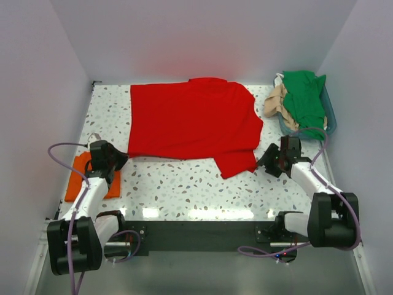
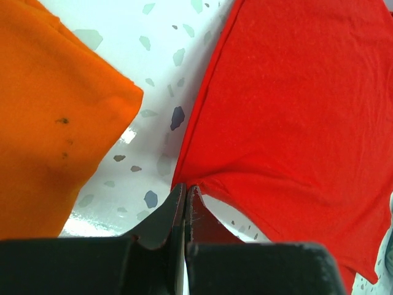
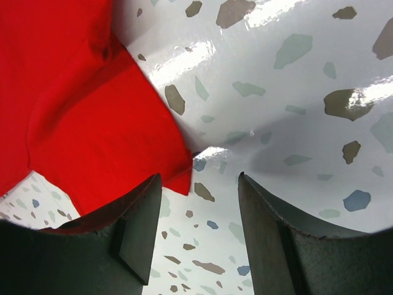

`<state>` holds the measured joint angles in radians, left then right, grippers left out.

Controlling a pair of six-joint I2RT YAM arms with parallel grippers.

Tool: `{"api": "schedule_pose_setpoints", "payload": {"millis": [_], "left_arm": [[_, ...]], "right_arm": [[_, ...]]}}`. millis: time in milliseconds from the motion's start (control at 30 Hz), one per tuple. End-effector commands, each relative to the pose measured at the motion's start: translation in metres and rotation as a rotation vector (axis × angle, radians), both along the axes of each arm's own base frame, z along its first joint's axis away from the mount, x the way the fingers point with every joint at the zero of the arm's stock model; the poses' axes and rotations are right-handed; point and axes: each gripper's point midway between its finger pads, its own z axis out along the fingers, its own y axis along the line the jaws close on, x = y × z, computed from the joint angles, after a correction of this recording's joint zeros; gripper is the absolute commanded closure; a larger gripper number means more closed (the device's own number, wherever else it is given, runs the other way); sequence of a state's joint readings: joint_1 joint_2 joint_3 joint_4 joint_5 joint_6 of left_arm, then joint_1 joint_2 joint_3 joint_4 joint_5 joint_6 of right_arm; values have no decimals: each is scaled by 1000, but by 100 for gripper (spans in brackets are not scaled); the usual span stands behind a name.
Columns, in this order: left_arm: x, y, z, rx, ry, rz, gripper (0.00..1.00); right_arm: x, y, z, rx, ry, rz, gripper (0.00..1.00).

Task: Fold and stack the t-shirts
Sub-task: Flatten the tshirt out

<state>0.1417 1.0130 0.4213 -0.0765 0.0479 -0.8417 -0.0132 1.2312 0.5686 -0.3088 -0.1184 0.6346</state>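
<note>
We see a glossy white bench (image 1: 184, 192) flecked with grey, brown and blue chips, its near edge throwing back bright patches of light. Pale, bare walls (image 1: 202, 37) close it in on 3 sides, and a dark rail (image 1: 196, 236) along the near edge carries the 2 arm bases.

The red t-shirt (image 1: 190, 120) lies spread flat across the far middle of the bench. It is a plain, bright cloth with soft creases, and one sleeve points toward the near edge on the right side. The orange t-shirt (image 1: 73, 183) sits folded at the left edge, partly under the left arm and just apart from the red hem. We see a few small dark specks on it in the left wrist view. In the far right corner the green t-shirt (image 1: 304, 98) and the tan t-shirt (image 1: 276, 101) are heaped in a teal basket (image 1: 332, 118), both spilling over its rim.

The left hand (image 2: 185, 189) is pressed together, pinching the red t-shirt at its near left corner, where the cloth gathers into small folds at the fingertips. The right hand (image 3: 198, 181) stands spread and holds nothing. The tip of the red sleeve lies on the bench just beside its left finger, with bare speckled surface showing between the 2 fingers.
</note>
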Motion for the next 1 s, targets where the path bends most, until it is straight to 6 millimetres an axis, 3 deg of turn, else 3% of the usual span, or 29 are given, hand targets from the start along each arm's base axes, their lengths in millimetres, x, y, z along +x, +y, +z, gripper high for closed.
{"api": "schedule_pose_setpoints", "payload": {"millis": [0, 200, 300, 333, 400, 700, 767, 800, 900, 967], "left_arm": [[-5, 5, -3, 34, 3, 2, 99], [-9, 5, -9, 35, 15, 0, 99], [-12, 5, -11, 42, 22, 1, 100], [-13, 6, -12, 44, 23, 1, 100], [-18, 7, -17, 46, 43, 8, 100], [-41, 15, -41, 77, 102, 63, 100], [-43, 14, -44, 74, 103, 63, 100], [-43, 13, -44, 70, 99, 55, 93], [-41, 7, -40, 56, 73, 23, 71], [-43, 6, -37, 49, 63, 30, 64]], "right_arm": [[15, 9, 5, 45, -60, -5, 44], [16, 27, -7, 75, -43, 18, 51], [17, 30, -7, 92, -45, 19, 76], [15, 30, -3, 94, -51, 20, 90], [12, 29, 3, 89, -65, 21, 100], [-31, 26, 70, 84, -220, 38, 100], [-44, 25, 74, 84, -213, 40, 100], [-47, 26, 84, 88, -252, 43, 100], [-56, 29, 88, 105, -257, 52, 100], [-59, 29, 86, 104, -250, 57, 100]]}}
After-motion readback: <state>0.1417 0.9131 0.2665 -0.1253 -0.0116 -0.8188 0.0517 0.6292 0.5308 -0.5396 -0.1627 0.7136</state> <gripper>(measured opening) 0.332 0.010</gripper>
